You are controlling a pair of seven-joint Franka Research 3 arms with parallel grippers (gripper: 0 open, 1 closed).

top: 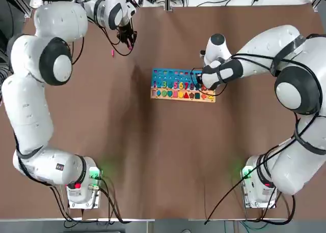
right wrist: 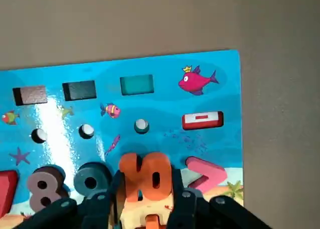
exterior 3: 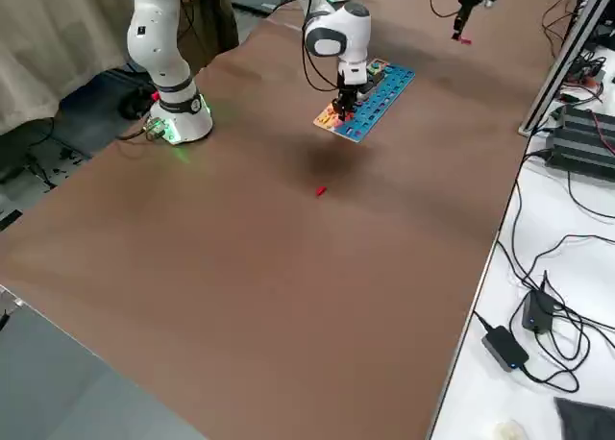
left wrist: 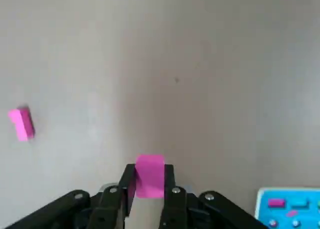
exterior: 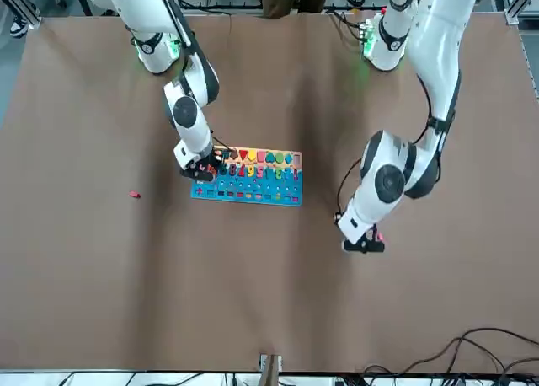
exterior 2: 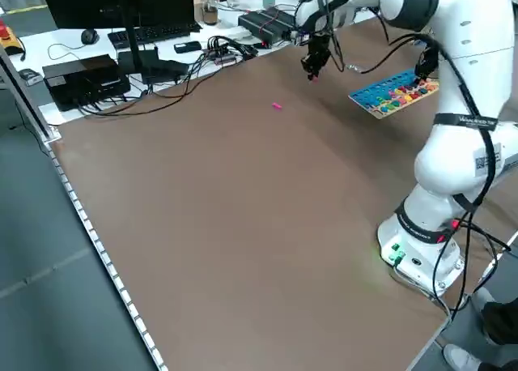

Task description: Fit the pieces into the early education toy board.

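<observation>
The left gripper (left wrist: 150, 175) hangs fingers-down, left of the toy board and farther out, gripping a pink piece (left wrist: 150, 185). The right gripper (right wrist: 146, 191) points down over the board's right part, closed on an orange number piece (right wrist: 155, 176); its arm hides that end from above. The toy board (top: 158, 79) lies flat, bare tabletop (top: 168, 151) along its left and far edges. Loose on the table are a pink piece (left wrist: 22, 124) left of the board and a red piece (exterior: 135, 195) to its right.
</observation>
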